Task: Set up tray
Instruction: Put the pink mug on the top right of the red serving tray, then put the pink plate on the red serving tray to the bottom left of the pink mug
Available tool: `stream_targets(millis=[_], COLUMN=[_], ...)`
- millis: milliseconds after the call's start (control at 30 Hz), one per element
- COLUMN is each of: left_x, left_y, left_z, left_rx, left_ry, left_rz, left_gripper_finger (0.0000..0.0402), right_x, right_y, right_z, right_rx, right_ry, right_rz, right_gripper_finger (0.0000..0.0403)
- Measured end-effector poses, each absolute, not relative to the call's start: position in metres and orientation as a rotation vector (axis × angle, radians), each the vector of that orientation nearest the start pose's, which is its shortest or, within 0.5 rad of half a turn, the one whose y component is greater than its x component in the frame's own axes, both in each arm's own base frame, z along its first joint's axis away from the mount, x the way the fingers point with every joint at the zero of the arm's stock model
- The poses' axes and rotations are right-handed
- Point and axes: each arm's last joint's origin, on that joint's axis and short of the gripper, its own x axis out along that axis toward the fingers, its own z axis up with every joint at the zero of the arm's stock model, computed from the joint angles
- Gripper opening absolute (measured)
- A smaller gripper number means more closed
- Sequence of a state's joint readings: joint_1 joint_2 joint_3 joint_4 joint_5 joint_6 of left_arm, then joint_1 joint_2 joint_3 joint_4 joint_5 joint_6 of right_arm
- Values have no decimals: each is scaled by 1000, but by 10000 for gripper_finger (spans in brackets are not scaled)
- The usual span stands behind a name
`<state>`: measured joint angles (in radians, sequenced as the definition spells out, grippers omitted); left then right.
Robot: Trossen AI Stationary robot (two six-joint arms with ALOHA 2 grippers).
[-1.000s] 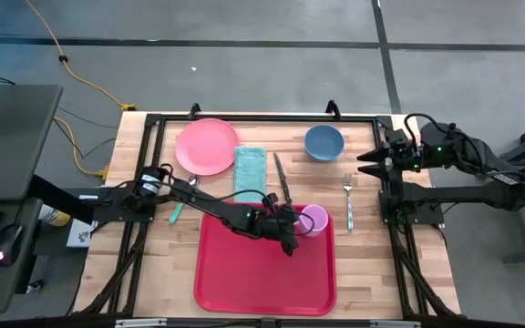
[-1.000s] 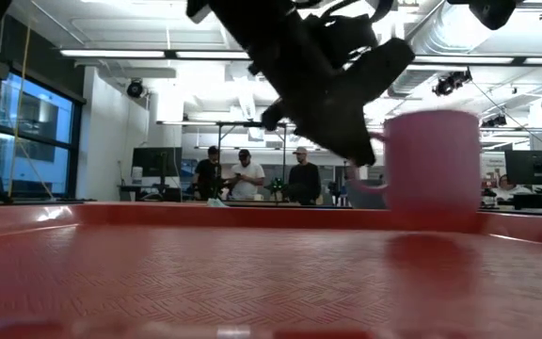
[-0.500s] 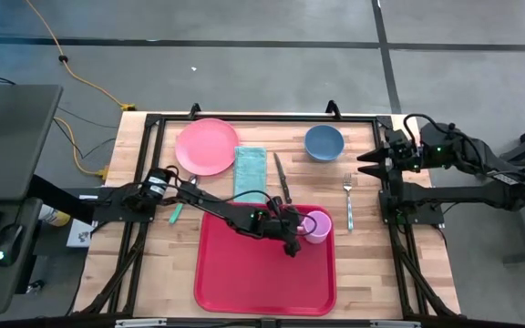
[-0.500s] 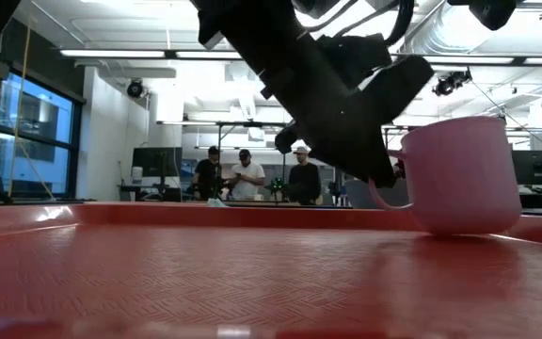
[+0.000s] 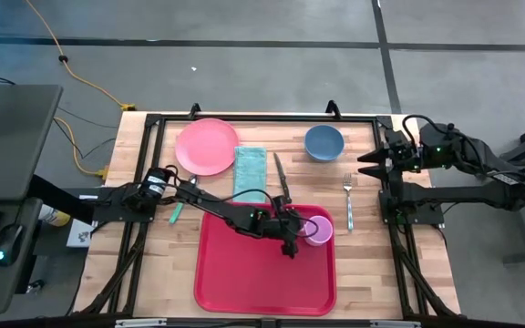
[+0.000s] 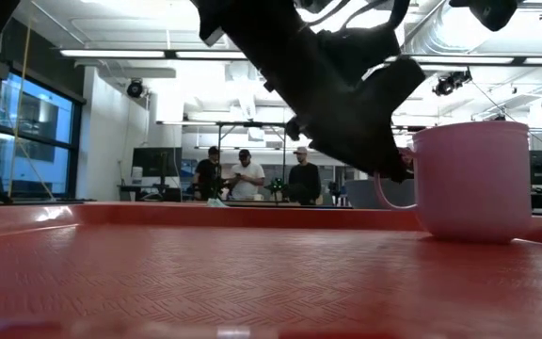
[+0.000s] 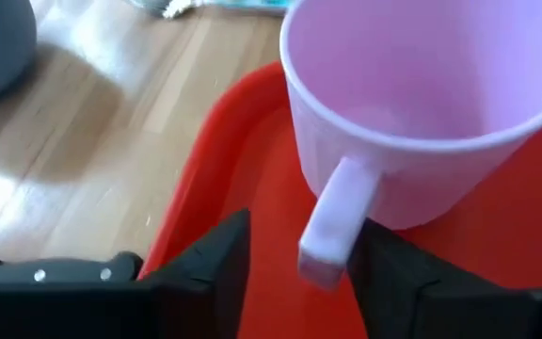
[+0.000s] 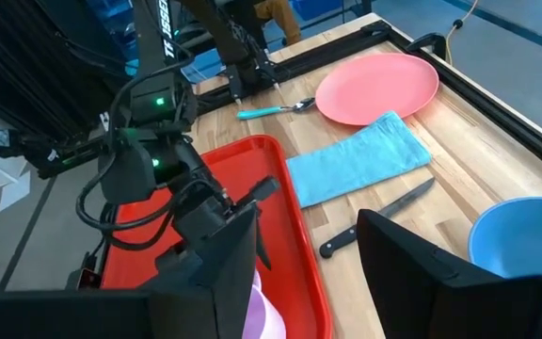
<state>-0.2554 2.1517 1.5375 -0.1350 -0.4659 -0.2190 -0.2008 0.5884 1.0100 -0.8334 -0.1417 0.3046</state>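
On the wooden surface, the red tray lies at the near middle, with a pink cup standing upright in its far right corner. Over that corner the left gripper has its fingers spread apart on either side of the cup's handle — released, not pinching it. Well off to the right, the right gripper waits with fingers parted and nothing between them — near a fork and blue bowl.

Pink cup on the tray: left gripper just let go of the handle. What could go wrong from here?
1. The pink cup handle sits between the left gripper's open fingers; a sideways retreat could snag it and tip the cup.
2. The cup stands near the tray rim; a drag could push it against the rim.
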Motion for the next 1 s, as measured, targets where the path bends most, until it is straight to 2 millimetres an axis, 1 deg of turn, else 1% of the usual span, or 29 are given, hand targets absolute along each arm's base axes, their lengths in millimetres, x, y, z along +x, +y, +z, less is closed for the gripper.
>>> stream_targets(millis=[67,233,333,500,667,767,833,900,1000], left_x=[458,457,459,461,459,453,444,431,407], left_y=[-106,-104,-105,-106,-107,-102,-95,-86,-70], left_z=[171,192,204,226,245,258,267,275,285], left_rx=[87,161,205,234,300,379,449,495,532], left_ry=[651,621,615,638,716,802,897,995,1173], left_rz=[276,292,279,223,207,280,378,501,644], left_gripper_finger=[223,251,254,248,243,244,243,240,236], right_x=[87,87,87,87,87,87,87,87,86], right_y=[-13,-13,-13,-13,-13,-13,-13,-13,-13], right_z=[366,366,366,366,365,365,365,365,365], right_rx=[371,372,373,375,376,376,376,376,376], right_ry=[398,400,403,404,404,405,405,405,410], right_rz=[-120,-121,-121,-122,-122,-122,-122,-122,-122], right_gripper_finger=[166,165,165,165,166,165,166,165,166])
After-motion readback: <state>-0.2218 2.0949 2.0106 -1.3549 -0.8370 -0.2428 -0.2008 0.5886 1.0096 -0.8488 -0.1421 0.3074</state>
